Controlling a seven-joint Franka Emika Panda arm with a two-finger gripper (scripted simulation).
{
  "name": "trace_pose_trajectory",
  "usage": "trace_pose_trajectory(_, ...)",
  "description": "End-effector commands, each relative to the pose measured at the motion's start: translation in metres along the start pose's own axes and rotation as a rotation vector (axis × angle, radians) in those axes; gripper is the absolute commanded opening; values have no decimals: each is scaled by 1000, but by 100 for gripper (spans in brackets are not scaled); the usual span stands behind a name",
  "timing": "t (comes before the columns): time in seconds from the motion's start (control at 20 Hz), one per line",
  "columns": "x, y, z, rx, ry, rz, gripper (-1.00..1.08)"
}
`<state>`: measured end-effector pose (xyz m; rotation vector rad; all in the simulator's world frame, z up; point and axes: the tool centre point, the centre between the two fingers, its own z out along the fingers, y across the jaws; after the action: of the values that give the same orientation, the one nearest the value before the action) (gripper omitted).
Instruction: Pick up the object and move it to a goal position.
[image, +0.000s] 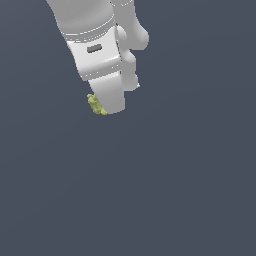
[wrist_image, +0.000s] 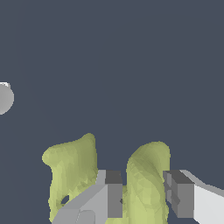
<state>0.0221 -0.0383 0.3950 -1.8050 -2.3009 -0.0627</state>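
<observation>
The object (image: 95, 105) is a small yellow-green lumpy chunk that peeks out at the lower end of the white arm in the exterior view, on the exterior view's left side of the hand. In the wrist view the object (wrist_image: 146, 175) shows two rough lobes; one lobe sits between the two grey fingertips, the other (wrist_image: 72, 168) lies outside them. My gripper (wrist_image: 142, 199) is shut on that lobe, with both pads against it. In the exterior view the fingers themselves are hidden behind the hand (image: 107, 92).
A plain dark grey-blue ground fills both views. A pale grey round shape (wrist_image: 4, 98) shows at the edge of the wrist view; what it is cannot be told.
</observation>
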Motion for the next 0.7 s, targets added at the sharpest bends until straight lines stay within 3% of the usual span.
trace_pose_trajectory(0.0,-4,-11,-22,-26,2,-47,-100)
trace_pose_trajectory(0.65,-28,-60,-117,-140,20,-244,-100)
